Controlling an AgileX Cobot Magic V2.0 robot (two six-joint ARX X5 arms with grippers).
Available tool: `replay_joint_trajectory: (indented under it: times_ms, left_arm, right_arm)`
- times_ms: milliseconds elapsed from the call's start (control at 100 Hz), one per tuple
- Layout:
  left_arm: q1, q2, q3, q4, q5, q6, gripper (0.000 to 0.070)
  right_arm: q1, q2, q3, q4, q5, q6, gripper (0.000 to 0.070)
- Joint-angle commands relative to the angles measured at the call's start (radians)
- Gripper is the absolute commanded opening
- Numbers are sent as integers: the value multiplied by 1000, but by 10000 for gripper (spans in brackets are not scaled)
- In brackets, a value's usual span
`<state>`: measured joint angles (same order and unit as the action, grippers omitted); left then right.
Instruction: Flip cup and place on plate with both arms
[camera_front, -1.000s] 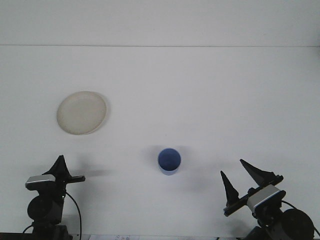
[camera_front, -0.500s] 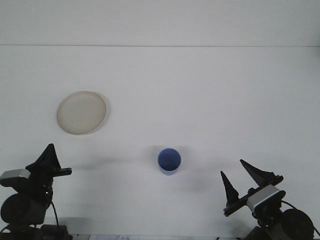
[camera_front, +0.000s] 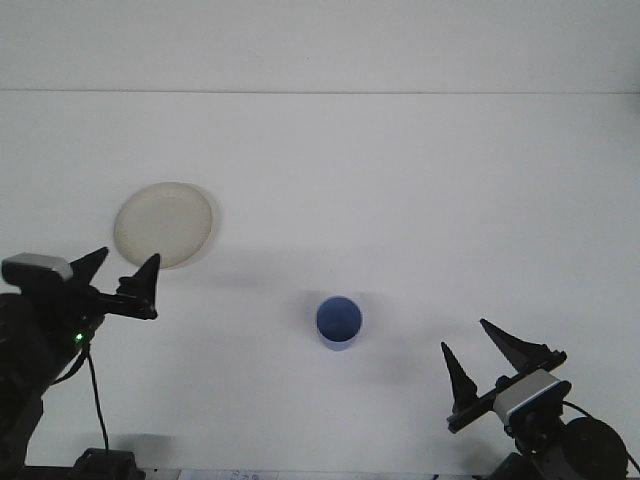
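- A blue cup (camera_front: 339, 322) is seen standing on the white table (camera_front: 400, 200), slightly below the middle of the frame, a little right of centre. The round blue face turned toward the camera is noted; whether that face is the mouth or the base cannot be told.
- A pale, cream-coloured plate (camera_front: 163, 224) is seen lying flat in the left part of the frame, above and well apart from the cup. Nothing is seen resting on it.
- The left gripper (camera_front: 122, 276) is found at the left edge, just below the plate's lower rim. Its two dark fingers are held apart, tips pointed toward the upper right, with nothing between them. A small green light is noted on the arm behind it.
- The right gripper (camera_front: 480, 360) is found at the lower right of the frame, to the right of the cup and apart from it. Its two dark fingers are spread wide and pointed upward, and nothing is gripped.
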<state>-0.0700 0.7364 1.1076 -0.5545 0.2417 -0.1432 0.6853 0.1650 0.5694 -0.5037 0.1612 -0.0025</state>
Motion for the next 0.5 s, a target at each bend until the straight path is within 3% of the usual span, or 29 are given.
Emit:
replay_joint_trajectory:
  times_ms: [0,70,220,400,490]
  left_arm:
    - [-30,95,83,-55,89,16,585]
    - [-86,198,168,-162,122,51,585]
    - [-230,415,323,-343,122,126,585]
    - [-406,617,404,-356,116,150,585]
    - [-484,703,421,-349,79,154,585]
  right_arm:
    - [7,-1,9,10,5,6,466]
    - [7,-1,9,10,5,5,466]
    - [7,-1,9,9,5,5,466]
    - [7,-1,9,9,6,5,466]
    - [7,-1,9,9,18,5,466]
